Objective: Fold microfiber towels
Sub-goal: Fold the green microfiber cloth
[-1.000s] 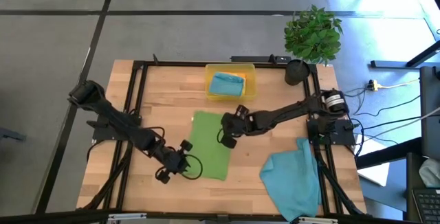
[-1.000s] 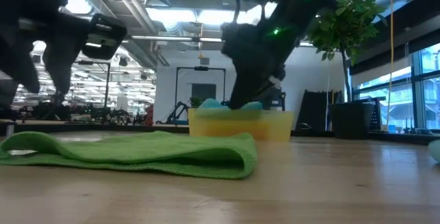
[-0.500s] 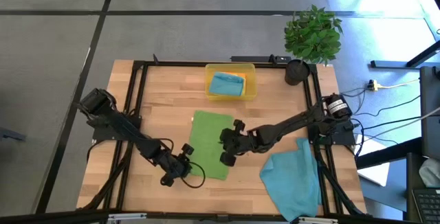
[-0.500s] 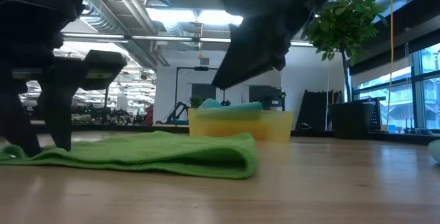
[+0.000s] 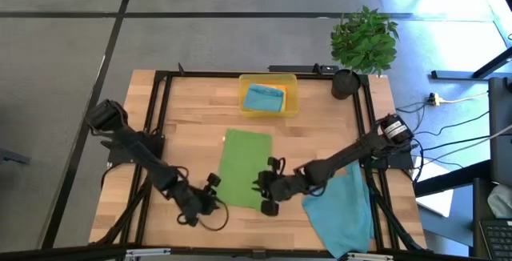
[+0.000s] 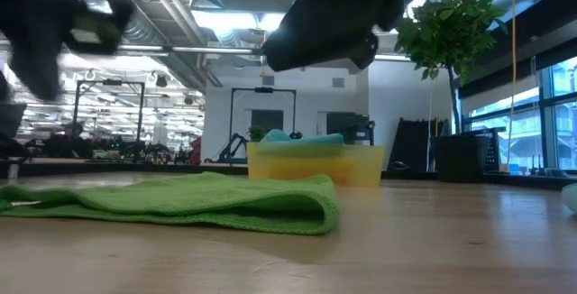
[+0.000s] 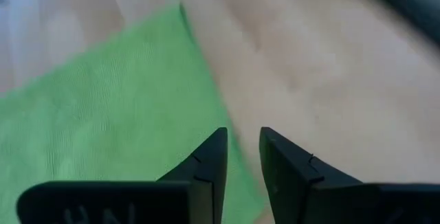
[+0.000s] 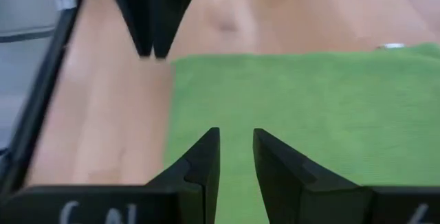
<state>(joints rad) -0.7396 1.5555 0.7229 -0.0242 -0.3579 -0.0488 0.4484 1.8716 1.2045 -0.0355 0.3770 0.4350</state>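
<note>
Green towel (image 5: 246, 169) lying flat on the counter (image 5: 176, 125), between the two end effectors. Left end effector (image 5: 210, 203), just beside the towel's near-left corner, fingers slightly parted, gripping nothing. Right end effector (image 5: 266, 195), at the towel's near-right edge, likewise slightly parted and empty. Teal towel (image 5: 342, 205) lies beyond the right end effector.
</note>
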